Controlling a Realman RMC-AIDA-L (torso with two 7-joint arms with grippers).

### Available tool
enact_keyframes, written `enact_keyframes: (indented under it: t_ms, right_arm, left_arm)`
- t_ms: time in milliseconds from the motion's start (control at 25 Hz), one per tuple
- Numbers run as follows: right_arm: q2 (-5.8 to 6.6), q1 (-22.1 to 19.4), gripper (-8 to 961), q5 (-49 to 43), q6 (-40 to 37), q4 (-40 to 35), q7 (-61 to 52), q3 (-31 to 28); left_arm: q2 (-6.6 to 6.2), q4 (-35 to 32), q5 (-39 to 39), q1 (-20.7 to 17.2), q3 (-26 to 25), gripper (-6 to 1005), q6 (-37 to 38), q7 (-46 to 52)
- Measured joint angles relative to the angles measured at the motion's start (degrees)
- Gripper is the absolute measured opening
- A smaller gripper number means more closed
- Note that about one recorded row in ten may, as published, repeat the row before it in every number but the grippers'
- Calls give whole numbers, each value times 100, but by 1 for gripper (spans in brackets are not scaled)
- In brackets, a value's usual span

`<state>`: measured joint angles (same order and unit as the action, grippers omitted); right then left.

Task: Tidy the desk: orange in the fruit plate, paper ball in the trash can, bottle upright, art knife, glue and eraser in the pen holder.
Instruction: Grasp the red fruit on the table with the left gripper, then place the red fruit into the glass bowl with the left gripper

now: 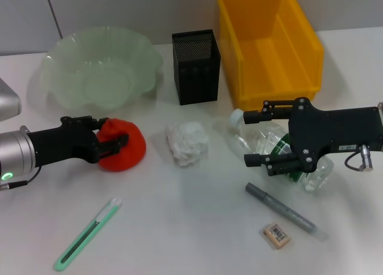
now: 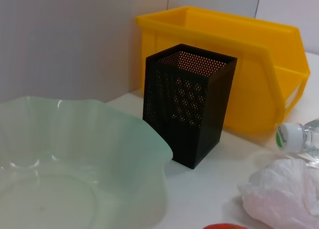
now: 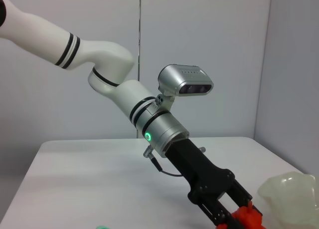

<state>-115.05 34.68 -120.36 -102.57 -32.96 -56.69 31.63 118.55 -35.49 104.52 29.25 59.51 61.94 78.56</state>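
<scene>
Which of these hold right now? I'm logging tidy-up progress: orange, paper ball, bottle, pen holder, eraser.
1. The left gripper is closing on the orange. True.
2. The paper ball is in the yellow bin. False: it lies on the desk in front of the pen holder.
3. The bottle stands upright. False: it lies on its side, with the right gripper above it.
4. The eraser lies on the desk. True.
5. The orange is in the plate. False: it is in front of it.
</scene>
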Motion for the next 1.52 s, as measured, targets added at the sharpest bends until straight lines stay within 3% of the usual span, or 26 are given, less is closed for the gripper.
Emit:
enact_keyframes:
  t_ms: [120,360,520,560,640,720,880,1000,1200,1320,1400,1480,1520]
  right_arm:
    - [0,-8,747,0,1,-3,5,-2]
    - [-6,-35,747,4,1,-20,19,-8]
    - [-8,-56,746,13,1,-26,22,-16]
    - [-8,-56,746,13,1,-26,22,-16]
    - [-8,-62,746,17,1,-27,22,-18]
    - [-9,-72,746,25,0,-26,22,-24]
    - [-9,-76,746,34,0,-27,30,-28]
    - [-15,-76,746,37,-5,-26,38,-27]
    - [-17,-76,747,40,-27,-27,41,-25]
    - [-17,-81,747,40,-37,-26,43,-25]
    - [-17,-82,747,40,-40,-26,43,-26]
    - [-19,-83,748,40,-43,-26,44,-25]
    - [-21,-83,748,40,-44,-26,44,-25]
  left_arm:
    - [-3,0,8,-7,0,684,0,-3]
    - [-28,-107,-35,-113,-139,385,350,-19]
    - [-41,-396,-78,-251,-609,211,1104,-79]
    - [-42,-540,-85,-310,-822,202,1460,-132]
    - [-42,-540,-85,-310,-822,184,1460,-132]
    - [-45,-859,-202,-417,-1397,166,2267,-240]
    - [-60,-1014,-564,-369,-1663,169,2552,-278]
    - [-54,-1034,-713,-305,-1671,172,2461,-298]
    - [-25,-846,-885,78,-1606,176,1676,-417]
    - [-28,-512,-740,452,-1433,178,737,-430]
    - [-28,-512,-740,452,-1433,180,737,-430]
    - [-19,-430,-705,568,-1274,182,346,-434]
    - [19,-386,-722,682,-814,183,-416,-381]
